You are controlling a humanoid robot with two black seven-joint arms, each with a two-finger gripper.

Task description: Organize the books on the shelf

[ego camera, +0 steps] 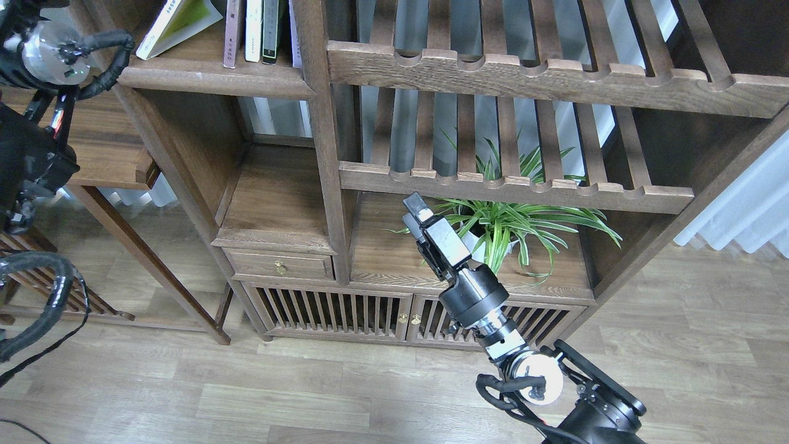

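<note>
Your view cuts off the top: the shelf [216, 77] at upper left shows only the lower ends of its books. You can count one yellow-green book [179, 21] leaning tilted at the left, then four thin spines [259, 31] standing upright beside it; titles unreadable. No maroon or red paperback is visible to you. Left arm [31, 123] is mostly out of frame at the left edge, its gripper not visible. Right gripper [417, 208] hangs in front of the potted plant [505, 225], well below the books, holding nothing; fingers seen nearly end-on, so can't tell the jaw gap. Two slatted racks [524, 74] on the right.
</note>
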